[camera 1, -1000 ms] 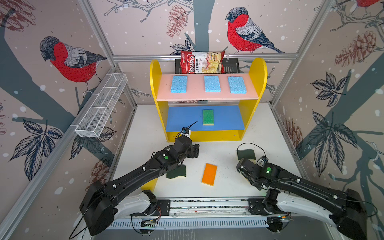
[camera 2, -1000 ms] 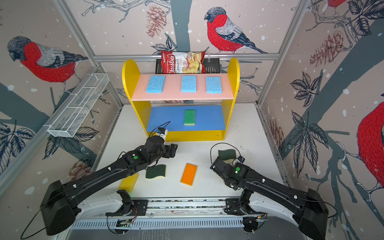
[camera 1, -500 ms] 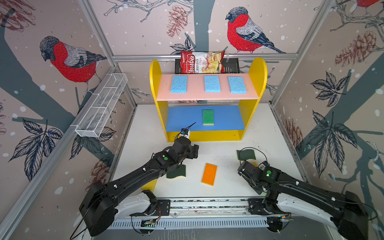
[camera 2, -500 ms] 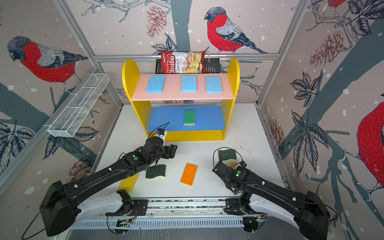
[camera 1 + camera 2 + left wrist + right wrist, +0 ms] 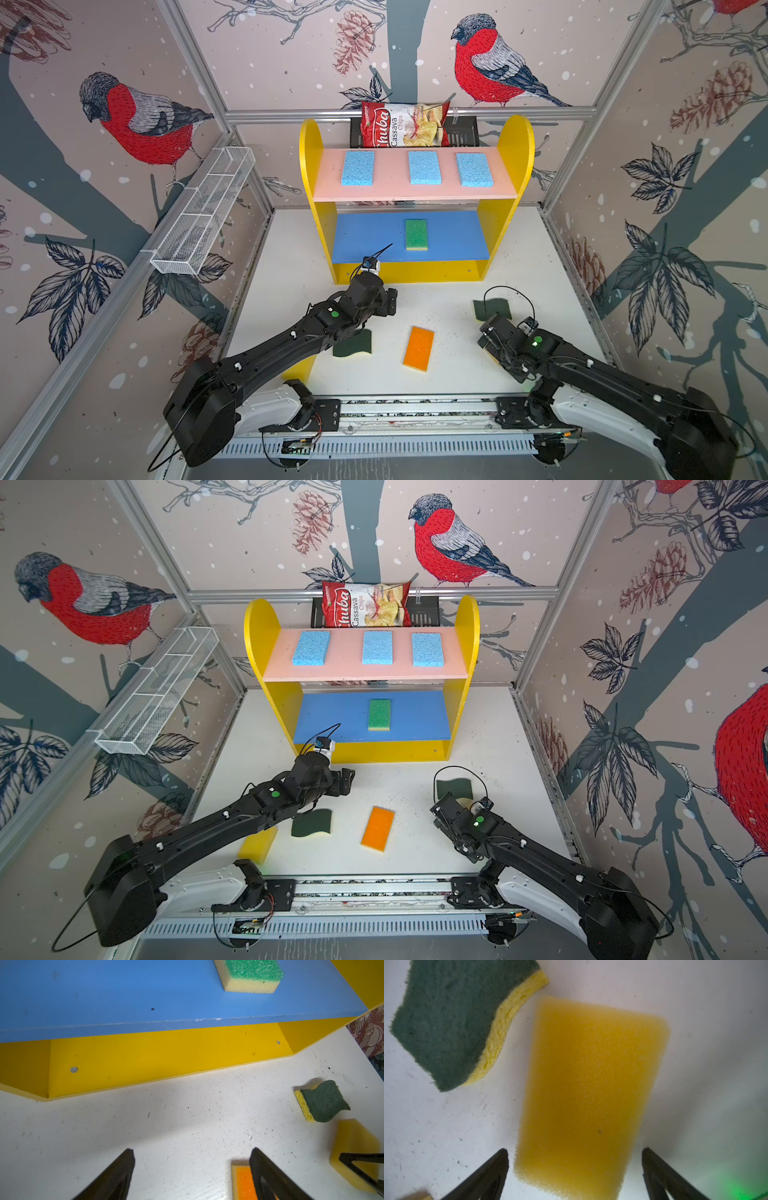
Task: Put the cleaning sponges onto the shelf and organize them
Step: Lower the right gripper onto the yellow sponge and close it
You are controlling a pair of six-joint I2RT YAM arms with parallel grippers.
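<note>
- Left jaws gaped empty above the counter (image 5: 436, 307), centre-left.
- Right jaws gaped unclenched around the yellow sponge (image 5: 581, 1088), lower right.
- A wavy green sponge (image 5: 492, 308) lay just above.

left tool (image 5: 192, 1150) spread wide, right tool (image 5: 575, 1149) likewise

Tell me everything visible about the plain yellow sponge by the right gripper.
The plain yellow sponge is a rectangular block with rounded corners, made of fine-pored foam in one colour, with no scouring layer showing. It lies flat on the white table, its near end between the open fingers of the right gripper; neither seems to touch it. A wavy dark-green sponge lies close to one corner, seemingly just apart.
</note>
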